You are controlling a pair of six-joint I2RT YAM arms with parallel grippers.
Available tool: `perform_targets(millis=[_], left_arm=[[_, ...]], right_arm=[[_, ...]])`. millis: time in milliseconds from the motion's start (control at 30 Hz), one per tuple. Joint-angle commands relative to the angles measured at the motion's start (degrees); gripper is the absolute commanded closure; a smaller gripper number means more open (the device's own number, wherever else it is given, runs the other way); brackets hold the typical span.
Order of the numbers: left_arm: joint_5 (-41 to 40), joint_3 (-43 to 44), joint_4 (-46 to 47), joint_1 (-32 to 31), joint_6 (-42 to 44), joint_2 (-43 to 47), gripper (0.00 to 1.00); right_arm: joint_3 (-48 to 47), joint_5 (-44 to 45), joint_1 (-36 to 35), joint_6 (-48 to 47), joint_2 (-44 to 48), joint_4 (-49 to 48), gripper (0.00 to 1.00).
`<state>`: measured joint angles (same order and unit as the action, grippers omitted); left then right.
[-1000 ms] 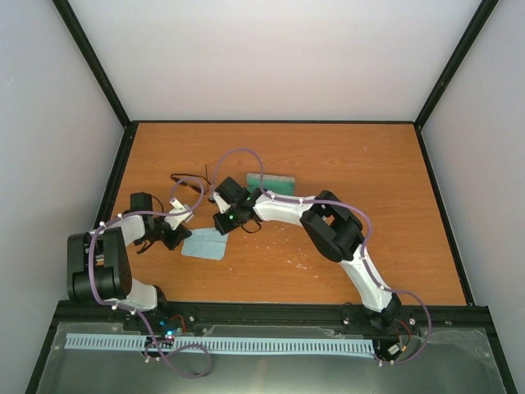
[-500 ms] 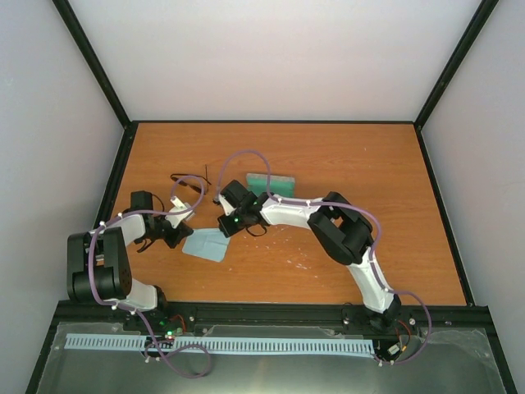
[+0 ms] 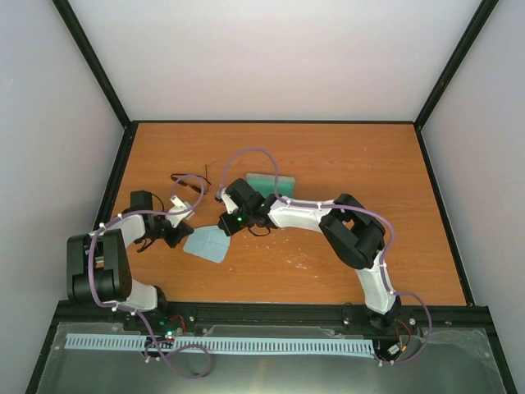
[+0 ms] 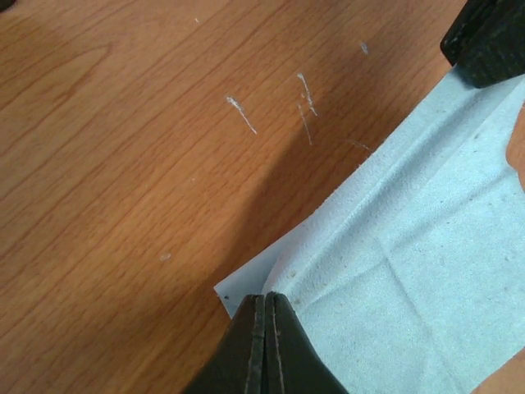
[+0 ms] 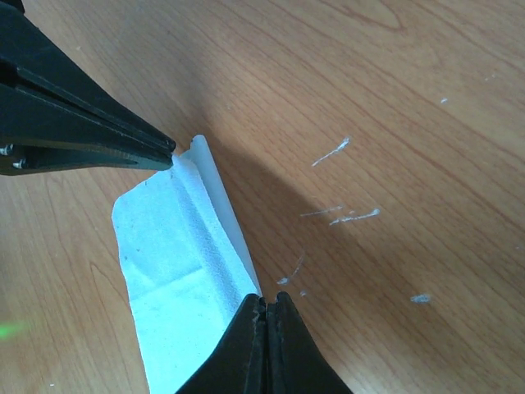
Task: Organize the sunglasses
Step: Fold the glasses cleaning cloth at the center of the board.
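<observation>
Pinches two corners of the light blue square cloth (image 3: 207, 245), centre-left in the overhead frame, in the pressed-together black left gripper (image 4: 267, 302) and right gripper (image 5: 264, 304), apparently mid-fold, leaving the thin black-framed sunglasses (image 3: 189, 182) just above, untouched, probably next to be picked up.

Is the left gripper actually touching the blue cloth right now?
Touching. The left wrist view shows the left gripper's shut fingers pinching the blue cloth at its corner.

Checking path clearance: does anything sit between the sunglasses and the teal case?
Yes: the right arm's black wrist sits between the thin black-framed sunglasses and the teal rectangular case, jaws shut on the light blue cloth.
</observation>
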<state>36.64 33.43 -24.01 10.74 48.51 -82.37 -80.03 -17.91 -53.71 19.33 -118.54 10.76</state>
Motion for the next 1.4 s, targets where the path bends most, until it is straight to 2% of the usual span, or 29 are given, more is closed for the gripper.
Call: perform_targets(millis=[0,333,667,933,1033,1133,1367], left_arm=[[1.46,1.19,-1.4,-0.18,0.83,2.28,1.0],[1.76,-2.07,-3.0,-0.12,3.15,6.81,0.99],[1.22,-4.47,-4.11,-0.12,5.24,7.29,0.99],[-0.44,-5.18,-2.9,-0.19,5.38,8.07,0.97],[-0.54,-4.1,-2.46,-0.16,5.22,8.19,0.98],[-0.6,-1.92,-2.68,-0.17,5.24,7.62,0.99],[-0.62,3.3,-3.04,-0.16,6.05,4.99,0.99]], right_arm=[[1.65,-0.97,-0.87,-0.41,1.55,-1.33,0.97],[4.24,-0.81,-2.52,-0.57,1.35,-1.91,0.97],[6.13,-0.86,-3.69,-0.53,1.82,-2.58,0.94],[7.81,-2.65,-4.03,0.25,2.15,-5.22,0.8],[7.9,-2.31,-4.03,0.2,2.77,-5.33,0.84],[7.77,-0.94,-4.03,0.3,3.24,-5.26,0.92],[6.66,0.64,-3.85,0.57,4.09,-6.15,0.97]])
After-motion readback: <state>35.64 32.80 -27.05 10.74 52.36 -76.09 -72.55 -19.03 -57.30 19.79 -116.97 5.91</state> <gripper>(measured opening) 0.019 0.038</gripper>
